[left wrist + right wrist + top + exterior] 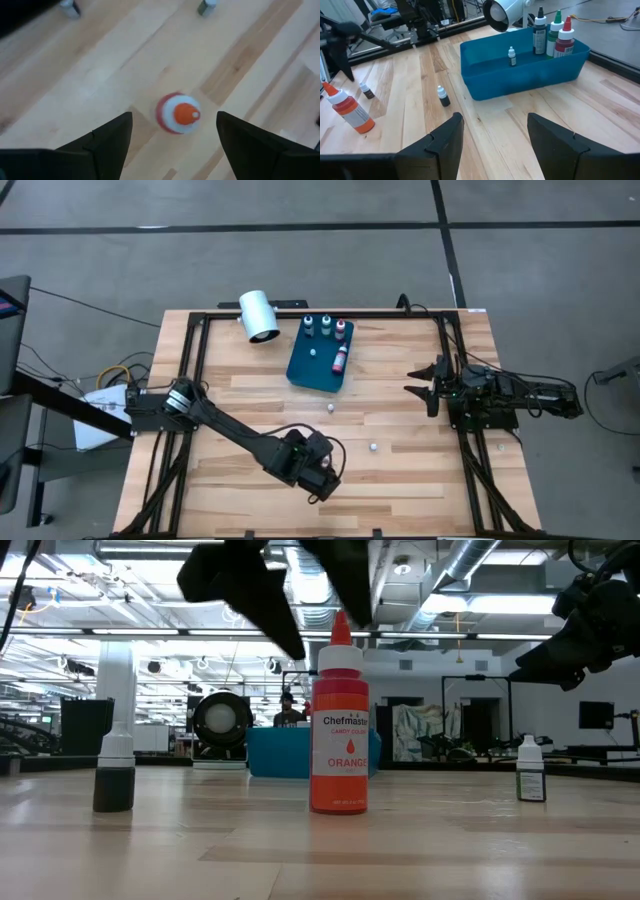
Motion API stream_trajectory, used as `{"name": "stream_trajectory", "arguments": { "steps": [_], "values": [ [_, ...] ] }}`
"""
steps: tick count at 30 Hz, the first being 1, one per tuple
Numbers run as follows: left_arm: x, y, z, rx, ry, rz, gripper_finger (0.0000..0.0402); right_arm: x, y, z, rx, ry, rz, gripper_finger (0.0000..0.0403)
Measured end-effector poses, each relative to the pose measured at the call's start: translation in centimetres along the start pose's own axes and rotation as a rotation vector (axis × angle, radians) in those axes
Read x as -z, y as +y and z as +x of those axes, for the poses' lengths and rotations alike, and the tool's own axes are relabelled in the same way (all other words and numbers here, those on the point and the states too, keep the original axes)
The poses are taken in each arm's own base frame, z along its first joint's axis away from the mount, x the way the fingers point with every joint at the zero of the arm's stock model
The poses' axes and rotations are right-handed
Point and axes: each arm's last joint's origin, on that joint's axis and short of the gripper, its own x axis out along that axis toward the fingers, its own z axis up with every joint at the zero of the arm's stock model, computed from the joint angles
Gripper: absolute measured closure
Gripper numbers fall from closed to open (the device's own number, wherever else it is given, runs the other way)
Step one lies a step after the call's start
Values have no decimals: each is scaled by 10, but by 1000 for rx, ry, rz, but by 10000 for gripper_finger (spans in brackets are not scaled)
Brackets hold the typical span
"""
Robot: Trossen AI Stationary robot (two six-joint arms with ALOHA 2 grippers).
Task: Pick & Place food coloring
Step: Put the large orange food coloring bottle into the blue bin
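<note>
Right, my left gripper (172,137) hangs spread directly above the upright orange bottle (178,113) on the near table, right gripper (492,132) waiting open far right; descending off-centre could topple it.

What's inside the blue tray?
The blue tray holds three upright bottles bunched at one end and one tiny bottle standing alone. The tray's near wall hides their bottoms, and anything lying low.
</note>
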Motion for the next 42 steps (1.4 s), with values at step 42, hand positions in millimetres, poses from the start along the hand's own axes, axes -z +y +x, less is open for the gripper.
{"name": "stream_trajectory", "arguments": {
  "steps": [42],
  "values": [
    [5, 2, 51, -72, 53, -26, 260, 0, 0, 0, -1, 1, -1, 196]
  ]
}}
